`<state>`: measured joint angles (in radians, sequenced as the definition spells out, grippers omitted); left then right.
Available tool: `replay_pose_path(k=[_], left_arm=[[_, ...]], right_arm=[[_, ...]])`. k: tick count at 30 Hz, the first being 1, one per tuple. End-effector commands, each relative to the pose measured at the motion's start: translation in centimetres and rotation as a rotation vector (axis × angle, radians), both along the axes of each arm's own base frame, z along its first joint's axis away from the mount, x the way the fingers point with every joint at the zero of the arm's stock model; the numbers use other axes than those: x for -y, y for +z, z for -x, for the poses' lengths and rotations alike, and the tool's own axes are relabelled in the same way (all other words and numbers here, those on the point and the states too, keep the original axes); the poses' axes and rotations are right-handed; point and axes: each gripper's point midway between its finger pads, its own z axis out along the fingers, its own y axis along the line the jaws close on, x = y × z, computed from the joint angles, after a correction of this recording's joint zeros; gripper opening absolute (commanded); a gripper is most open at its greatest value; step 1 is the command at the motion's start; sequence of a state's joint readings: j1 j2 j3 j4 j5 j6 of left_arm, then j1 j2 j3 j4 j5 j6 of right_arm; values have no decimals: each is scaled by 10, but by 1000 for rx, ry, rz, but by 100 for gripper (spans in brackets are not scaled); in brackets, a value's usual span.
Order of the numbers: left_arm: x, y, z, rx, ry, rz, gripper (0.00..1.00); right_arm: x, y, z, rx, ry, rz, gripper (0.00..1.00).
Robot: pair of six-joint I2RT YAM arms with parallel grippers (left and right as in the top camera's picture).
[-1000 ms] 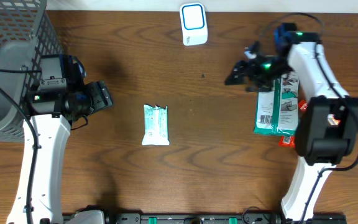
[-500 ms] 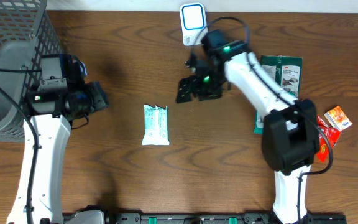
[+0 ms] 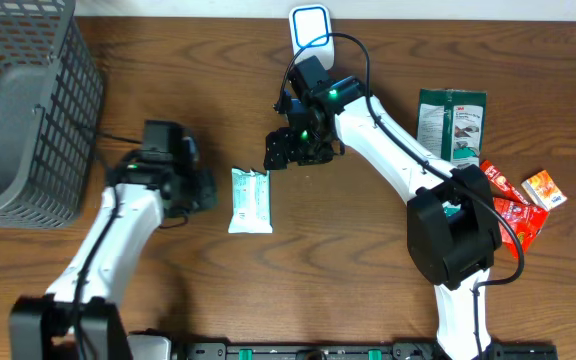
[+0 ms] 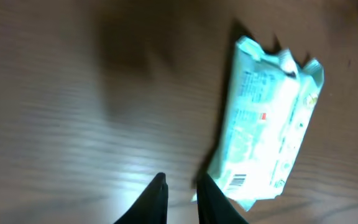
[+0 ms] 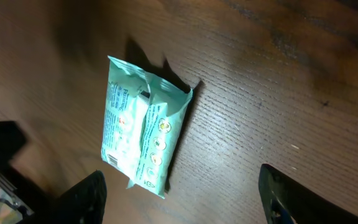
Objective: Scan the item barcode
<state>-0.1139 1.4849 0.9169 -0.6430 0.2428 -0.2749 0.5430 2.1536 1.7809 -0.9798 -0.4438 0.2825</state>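
the packet (image 3: 250, 200) lies flat on the table (image 3: 368, 290) near the middle, touching nothing else that lies there. the left gripper (image 3: 200, 190) sits just beside its left edge, fingers (image 4: 157, 199) almost together with only a thin gap and nothing between them. from the left wrist view i cannot tell whether a fingertip touches the packet's barcode corner. the right gripper (image 3: 280, 152) hangs just beyond the packet's far end, jaws wide apart and empty.

the scanner (image 3: 311, 38) stands at the far edge, right behind the right gripper's wrist, with the arm's cable looping beside it. the right arm runs diagonally from the near right side to the middle, between the packet and a green pouch (image 3: 452, 122). red packs (image 3: 508, 205) and an orange box (image 3: 545, 188) lie further right, near that edge. a wire basket (image 3: 18, 110) fills the far left corner, well apart from the left gripper.

bare wood lies open from the packet toward the near edge, and to its right as far as the right arm.
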Motion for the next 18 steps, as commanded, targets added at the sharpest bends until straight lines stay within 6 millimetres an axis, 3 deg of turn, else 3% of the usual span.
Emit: replay_pose_path(k=[1, 3, 5, 7, 8, 9, 11, 18], left_arm=[[21, -13, 0, -19, -47, 12, 19], [31, -18, -2, -16, -77, 13, 23], [35, -19, -3, -10, -89, 14, 37], [36, -18, -4, -7, -87, 17, 37], [36, -18, -5, -6, -69, 21, 36], [36, -17, -6, -9, -43, 28, 24], [36, -18, -6, -18, -9, 36, 15], [25, -24, -6, -21, 38, -19, 14]], right_arm=[[-2, -6, 2, -18, -21, 15, 73], [-3, -7, 3, -22, -25, 16, 72], [-3, -10, 5, -26, -22, 18, 72], [-4, -13, 7, -26, -18, 18, 71], [-6, -14, 7, -24, -15, 16, 70], [-7, -16, 8, -19, -12, 13, 69], [-11, -20, 8, -10, -6, 7, 68], [-23, -42, 20, -18, -13, -14, 67]])
